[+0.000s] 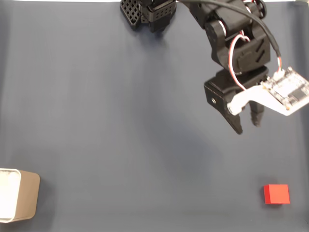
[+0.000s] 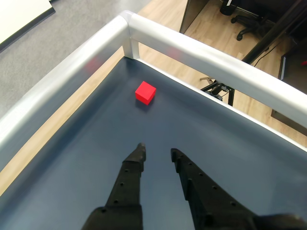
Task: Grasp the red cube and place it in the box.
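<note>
- In the wrist view, nearest the lens, the black two-finger plastic gripper point(image 2: 157, 150) points out over the dark blue-grey table mat point(image 2: 240, 153); its fingers stand a narrow gap apart with nothing between them.
- Beyond the fingertips, well apart from them, the small bright red cube point(image 2: 145, 92) sits flat on the mat near the corner of the silver metal rail point(image 2: 192, 48).
- In the fixed view the gripper point(image 1: 246, 123) hangs above the mat, with the cube point(image 1: 276, 194) near the lower right edge.
- The beige rounded box with white interior point(image 1: 21, 193) rests at the far lower left, well apart from both.
- Judged step: the approach, with no grasp yet. Next, the fingers likely need to spread wider, reach forward and descend around the cube.
</note>
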`<state>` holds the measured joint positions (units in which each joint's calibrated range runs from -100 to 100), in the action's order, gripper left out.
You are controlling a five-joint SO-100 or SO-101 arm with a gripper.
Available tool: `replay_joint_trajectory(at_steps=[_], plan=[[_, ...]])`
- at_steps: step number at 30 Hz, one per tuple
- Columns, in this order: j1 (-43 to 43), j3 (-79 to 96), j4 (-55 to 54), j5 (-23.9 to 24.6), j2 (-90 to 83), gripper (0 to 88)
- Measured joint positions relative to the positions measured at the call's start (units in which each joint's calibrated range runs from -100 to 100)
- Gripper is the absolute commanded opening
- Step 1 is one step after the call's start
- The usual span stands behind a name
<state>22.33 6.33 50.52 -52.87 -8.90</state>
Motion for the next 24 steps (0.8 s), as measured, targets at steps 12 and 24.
replay_joint_trajectory(at_steps=[12,24], plan=[[-0.1,-3.3,-8.9,-0.7,10.0,29.8],[0.3,-19.3,-10.8,-0.5,26.9,35.2]])
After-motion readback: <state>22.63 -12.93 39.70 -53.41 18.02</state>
